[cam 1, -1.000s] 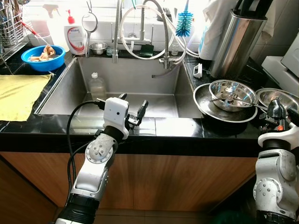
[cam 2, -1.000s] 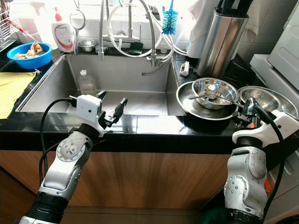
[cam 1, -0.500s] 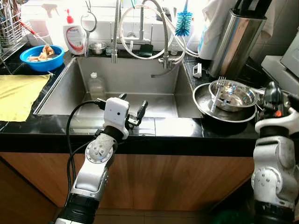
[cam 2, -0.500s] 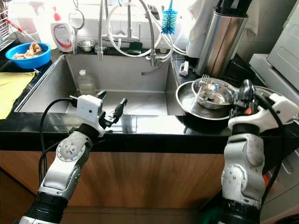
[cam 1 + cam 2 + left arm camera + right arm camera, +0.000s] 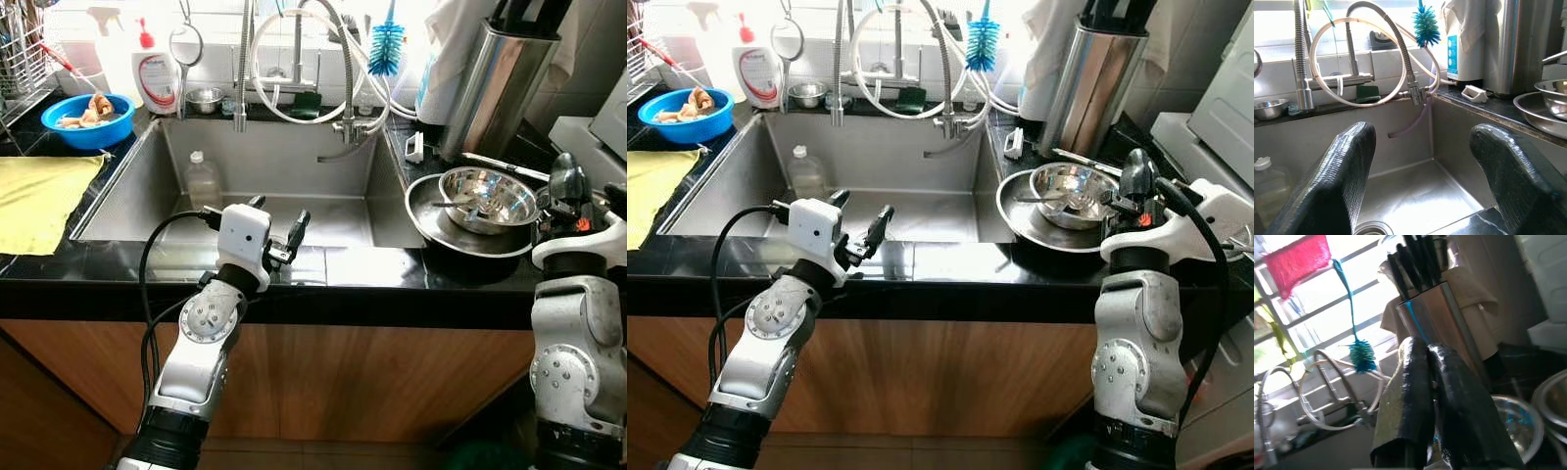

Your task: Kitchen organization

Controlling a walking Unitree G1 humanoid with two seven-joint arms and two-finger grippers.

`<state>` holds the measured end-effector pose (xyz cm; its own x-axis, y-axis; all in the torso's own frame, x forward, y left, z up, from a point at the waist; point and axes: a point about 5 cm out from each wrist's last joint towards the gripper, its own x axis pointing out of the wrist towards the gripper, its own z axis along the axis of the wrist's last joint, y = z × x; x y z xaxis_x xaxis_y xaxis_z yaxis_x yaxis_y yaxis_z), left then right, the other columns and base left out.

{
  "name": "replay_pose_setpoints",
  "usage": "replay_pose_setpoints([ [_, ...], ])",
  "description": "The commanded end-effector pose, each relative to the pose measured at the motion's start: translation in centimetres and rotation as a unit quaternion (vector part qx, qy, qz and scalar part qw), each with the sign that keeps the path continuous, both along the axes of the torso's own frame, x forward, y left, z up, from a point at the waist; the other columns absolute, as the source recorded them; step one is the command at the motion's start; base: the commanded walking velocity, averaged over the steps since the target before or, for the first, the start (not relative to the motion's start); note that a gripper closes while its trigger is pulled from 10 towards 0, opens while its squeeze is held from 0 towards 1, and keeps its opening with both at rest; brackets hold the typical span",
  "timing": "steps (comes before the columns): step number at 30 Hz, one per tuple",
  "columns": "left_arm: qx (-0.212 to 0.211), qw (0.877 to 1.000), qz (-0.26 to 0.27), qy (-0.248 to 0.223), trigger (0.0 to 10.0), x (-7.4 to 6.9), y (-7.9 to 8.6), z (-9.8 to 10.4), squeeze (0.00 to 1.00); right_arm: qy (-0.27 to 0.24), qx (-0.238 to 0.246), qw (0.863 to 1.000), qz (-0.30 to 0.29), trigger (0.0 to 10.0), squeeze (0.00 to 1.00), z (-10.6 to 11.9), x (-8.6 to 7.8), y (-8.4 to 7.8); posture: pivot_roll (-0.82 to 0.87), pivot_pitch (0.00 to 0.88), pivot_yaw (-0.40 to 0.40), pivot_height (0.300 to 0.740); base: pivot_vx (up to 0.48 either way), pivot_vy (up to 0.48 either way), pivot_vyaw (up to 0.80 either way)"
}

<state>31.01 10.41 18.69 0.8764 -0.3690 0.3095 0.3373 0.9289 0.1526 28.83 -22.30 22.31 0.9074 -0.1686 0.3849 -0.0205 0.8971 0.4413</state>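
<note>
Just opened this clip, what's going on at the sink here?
The right gripper is shut on a thin metal utensil, holding it raised by the steel bowl, which sits in a wide pan right of the sink. The left gripper hangs open over the sink's front edge.

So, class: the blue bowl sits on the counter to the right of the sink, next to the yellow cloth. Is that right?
Not quite. The blue bowl sits on the counter to the left of the sink, not the right; the left eye view shows this. It is indeed next to the yellow cloth, just behind it. The right side of the sink holds the steel bowls instead.
</note>
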Motion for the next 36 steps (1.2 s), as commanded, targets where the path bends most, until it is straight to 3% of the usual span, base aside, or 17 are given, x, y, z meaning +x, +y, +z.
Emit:
replay_pose_setpoints([
  [1,-0.009,1.000,0.003,-0.017,10.0,0.3,-0.1,1.1,0.00,-0.018,0.006,0.999,0.031,10.0,0.00,0.8,-0.4,0.7,0.06,0.000,-0.062,0.740,0.000,0.000,0.00],
  [4,-0.032,0.999,0.011,-0.008,10.0,0.7,0.1,1.3,0.00,-0.045,0.026,0.994,0.093,10.0,0.00,1.5,-0.8,2.0,0.06,0.000,-0.061,0.740,0.000,0.000,0.00],
  [6,-0.074,0.997,0.021,0.008,10.0,1.2,0.5,1.5,0.00,-0.073,0.063,0.983,0.156,10.0,0.00,2.1,-1.5,3.1,0.06,0.000,-0.060,0.740,0.000,0.000,0.00],
  [9,-0.109,0.993,0.026,0.020,10.0,1.6,0.8,1.8,0.00,-0.087,0.098,0.974,0.186,10.0,0.00,2.1,-2.3,3.3,0.06,0.000,-0.063,0.740,0.000,0.000,0.00],
  [13,-0.158,0.986,-0.008,0.058,10.0,2.3,0.4,2.1,0.00,-0.131,0.174,0.945,0.243,10.0,0.00,1.6,-4.2,3.5,0.06,0.000,-0.070,0.740,0.000,0.000,0.00],
  [15,-0.214,0.972,-0.031,0.088,10.0,2.6,0.2,2.2,0.00,-0.138,0.195,0.937,0.256,10.0,0.00,1.2,-4.8,3.5,0.06,0.000,-0.070,0.740,0.000,0.000,0.00],
  [17,-0.280,0.951,-0.054,0.116,10.0,2.9,0.3,2.4,0.00,-0.142,0.225,0.927,0.263,10.0,0.00,0.6,-5.4,3.3,0.06,0.000,-0.071,0.740,0.000,0.000,0.00],
  [23,-0.352,0.918,-0.103,0.150,10.0,2.9,0.1,2.6,0.00,-0.147,0.284,0.908,0.271,10.0,0.00,-1.3,-6.7,2.6,0.05,0.000,-0.073,0.740,0.000,0.000,0.00],
  [26,-0.408,0.889,-0.128,0.161,10.0,2.5,-0.1,2.9,0.00,-0.131,0.298,0.906,0.270,10.0,0.00,-2.4,-7.1,2.6,0.06,0.000,-0.078,0.740,0.000,0.000,0.00],
  [27,-0.438,0.871,-0.145,0.166,10.0,2.2,-0.2,3.0,0.00,-0.127,0.306,0.905,0.267,10.0,0.00,-2.9,-7.4,2.5,0.06,0.000,-0.081,0.740,0.000,0.000,0.00],
  [32,-0.464,0.842,-0.215,0.174,10.0,1.0,-0.8,3.6,0.00,-0.109,0.330,0.896,0.275,10.0,0.00,-4.2,-7.9,2.6,0.07,0.000,-0.080,0.740,0.000,0.000,0.00],
  [36,-0.437,0.843,-0.257,0.182,10.0,0.2,-1.6,3.8,0.00,-0.090,0.344,0.889,0.287,10.0,0.00,-5.4,-8.3,3.1,0.07,0.000,-0.079,0.740,0.000,0.000,0.00],
])
